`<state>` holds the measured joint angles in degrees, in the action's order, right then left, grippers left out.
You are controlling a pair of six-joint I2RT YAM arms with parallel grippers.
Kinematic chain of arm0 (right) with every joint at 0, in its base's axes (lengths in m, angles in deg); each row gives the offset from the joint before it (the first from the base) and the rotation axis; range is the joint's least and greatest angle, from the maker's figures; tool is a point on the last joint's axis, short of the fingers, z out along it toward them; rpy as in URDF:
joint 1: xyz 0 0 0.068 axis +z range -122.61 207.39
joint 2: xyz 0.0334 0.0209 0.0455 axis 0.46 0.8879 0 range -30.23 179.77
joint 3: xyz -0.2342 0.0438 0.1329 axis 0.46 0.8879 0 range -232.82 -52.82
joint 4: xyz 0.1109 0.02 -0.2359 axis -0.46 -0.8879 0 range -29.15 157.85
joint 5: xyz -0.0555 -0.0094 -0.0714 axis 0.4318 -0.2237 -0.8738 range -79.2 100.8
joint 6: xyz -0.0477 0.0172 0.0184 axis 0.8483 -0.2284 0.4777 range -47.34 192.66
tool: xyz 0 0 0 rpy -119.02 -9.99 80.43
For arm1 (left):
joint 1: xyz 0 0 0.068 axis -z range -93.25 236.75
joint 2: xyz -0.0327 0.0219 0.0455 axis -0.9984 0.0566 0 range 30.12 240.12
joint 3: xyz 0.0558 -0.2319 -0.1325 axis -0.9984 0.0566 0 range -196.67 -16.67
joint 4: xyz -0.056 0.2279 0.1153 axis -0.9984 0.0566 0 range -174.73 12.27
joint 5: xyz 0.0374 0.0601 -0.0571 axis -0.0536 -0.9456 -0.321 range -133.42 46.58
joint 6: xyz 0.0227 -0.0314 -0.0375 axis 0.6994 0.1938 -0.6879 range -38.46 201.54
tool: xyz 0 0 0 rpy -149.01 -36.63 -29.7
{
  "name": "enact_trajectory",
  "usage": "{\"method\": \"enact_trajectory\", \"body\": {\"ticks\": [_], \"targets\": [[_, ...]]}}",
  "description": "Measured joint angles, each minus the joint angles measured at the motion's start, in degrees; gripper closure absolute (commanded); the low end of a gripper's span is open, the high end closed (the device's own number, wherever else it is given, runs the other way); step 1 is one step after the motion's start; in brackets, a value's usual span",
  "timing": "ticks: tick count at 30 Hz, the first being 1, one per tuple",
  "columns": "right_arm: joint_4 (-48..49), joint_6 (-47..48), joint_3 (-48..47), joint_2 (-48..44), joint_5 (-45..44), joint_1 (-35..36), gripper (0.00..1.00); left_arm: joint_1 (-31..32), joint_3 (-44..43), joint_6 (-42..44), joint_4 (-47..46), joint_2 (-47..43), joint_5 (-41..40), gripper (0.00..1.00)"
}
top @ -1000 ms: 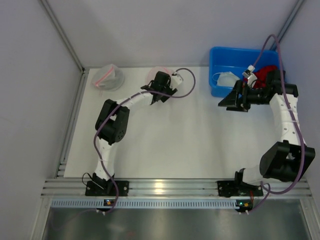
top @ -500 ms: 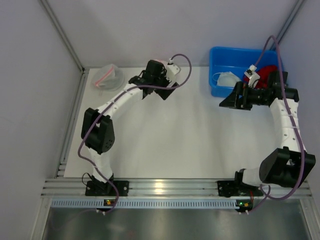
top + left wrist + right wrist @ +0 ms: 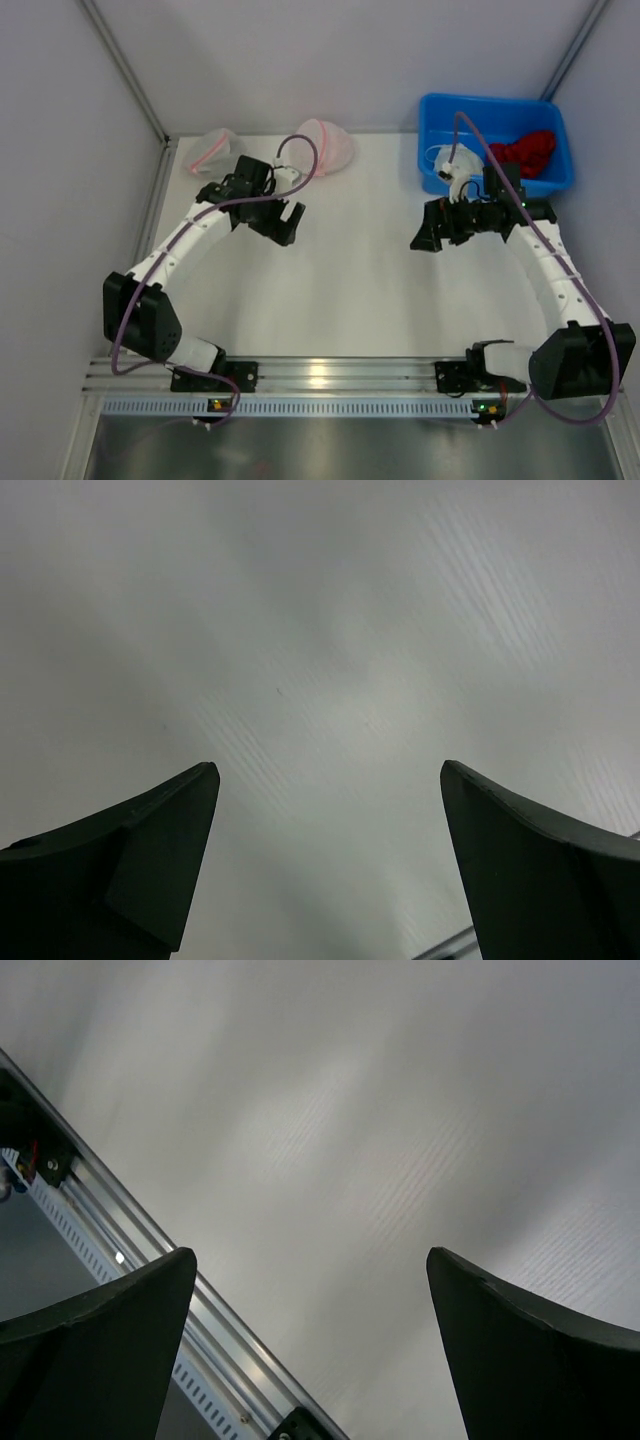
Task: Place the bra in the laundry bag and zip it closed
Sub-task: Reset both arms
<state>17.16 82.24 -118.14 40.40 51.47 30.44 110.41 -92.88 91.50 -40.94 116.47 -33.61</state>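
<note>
left end effector (image 3: pixel 330 770) and right end effector (image 3: pixel 310 1252) hover empty, spread open; bra already bagged. next, draw the arms back to rest.

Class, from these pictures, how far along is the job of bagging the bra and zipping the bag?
Done: the bra is in the pink mesh bag and the bag let go. The red garment lies in the blue bin, apart from the pink mesh bag and a second bag at the table's back. In hand: nothing; the left tool and right tool are open, empty, over bare table. Left: only drawing the arms back.
</note>
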Motion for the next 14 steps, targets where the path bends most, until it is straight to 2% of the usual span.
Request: {"method": "enact_trajectory", "body": {"ticks": [7, 14], "targets": [[3.43, 0.39, 5.81, -0.17, -2.95, 6.60, 0.01, -2.21, 12.48, -3.48, 2.86, -11.39, -0.72, 0.02], [5.79, -0.37, 8.74, -0.24, -3.06, 8.39, 0.01, -2.49, 15.58, -4.37, 3.06, -16.33, -1.68, 0.02]]}}
